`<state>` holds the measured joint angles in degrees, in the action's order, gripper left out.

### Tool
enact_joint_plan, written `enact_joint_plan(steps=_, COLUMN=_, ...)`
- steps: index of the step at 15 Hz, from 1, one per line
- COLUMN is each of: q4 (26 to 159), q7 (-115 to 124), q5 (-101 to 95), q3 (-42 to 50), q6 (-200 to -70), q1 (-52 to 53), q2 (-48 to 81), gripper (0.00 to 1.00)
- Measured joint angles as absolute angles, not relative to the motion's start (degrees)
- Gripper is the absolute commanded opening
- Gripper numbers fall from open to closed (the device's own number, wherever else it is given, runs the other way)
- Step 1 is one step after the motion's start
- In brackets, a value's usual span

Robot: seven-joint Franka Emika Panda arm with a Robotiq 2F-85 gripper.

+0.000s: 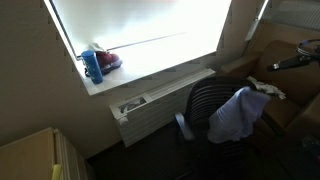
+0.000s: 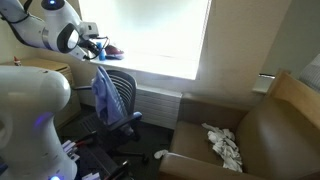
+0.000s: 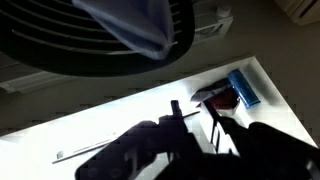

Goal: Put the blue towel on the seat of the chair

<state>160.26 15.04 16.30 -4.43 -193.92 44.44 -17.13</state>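
Observation:
The blue towel [image 1: 235, 115] hangs draped over the back of the black mesh office chair [image 1: 200, 100], not on its seat. Both also show in an exterior view, the towel [image 2: 103, 90] on the chair [image 2: 122, 95]. In the wrist view the towel [image 3: 135, 25] lies over the chair back [image 3: 60, 40] at the top of the picture. My gripper [image 2: 93, 45] is just above the towel, well away from the windowsill. Its fingers [image 3: 191, 103] are dark silhouettes, apart and empty. It also shows small and dark in an exterior view [image 1: 280, 62].
A blue bottle [image 1: 92, 66] and a red object [image 1: 108, 60] stand on the bright windowsill [image 1: 150, 72]. A radiator [image 1: 150, 105] runs under the sill. A brown armchair [image 2: 270, 130] holds a white cloth [image 2: 225, 146].

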Motion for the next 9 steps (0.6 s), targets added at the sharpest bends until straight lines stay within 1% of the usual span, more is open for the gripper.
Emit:
enact_joint_plan(steps=2, q4=159.45, q7=15.82, q5=16.36, q3=-4.40, q6=-191.64, q1=44.43, q2=-16.58, gripper=0.73)
enact_joint_plan(steps=3, q4=158.97, q7=16.21, q5=16.38, q3=-4.40, q6=-190.21, q1=44.29, q2=-16.20, gripper=0.56)
enact_joint_plan(steps=4, q4=158.85, q7=16.25, q5=16.35, q3=-4.39, q6=-190.02, q1=44.27, q2=-16.07, gripper=0.62)
enact_joint_plan(steps=5, q4=158.86, q7=16.25, q5=16.34, q3=-4.39, q6=-190.07, q1=44.33, q2=-16.09, gripper=0.70)
enact_joint_plan(steps=6, q4=158.86, q7=16.25, q5=16.34, q3=-4.39, q6=-190.07, q1=44.36, q2=-16.20, gripper=0.73)
enact_joint_plan(steps=9, q4=158.86, q7=16.25, q5=16.34, q3=-4.39, q6=-190.07, q1=44.37, q2=-16.24, gripper=0.73)
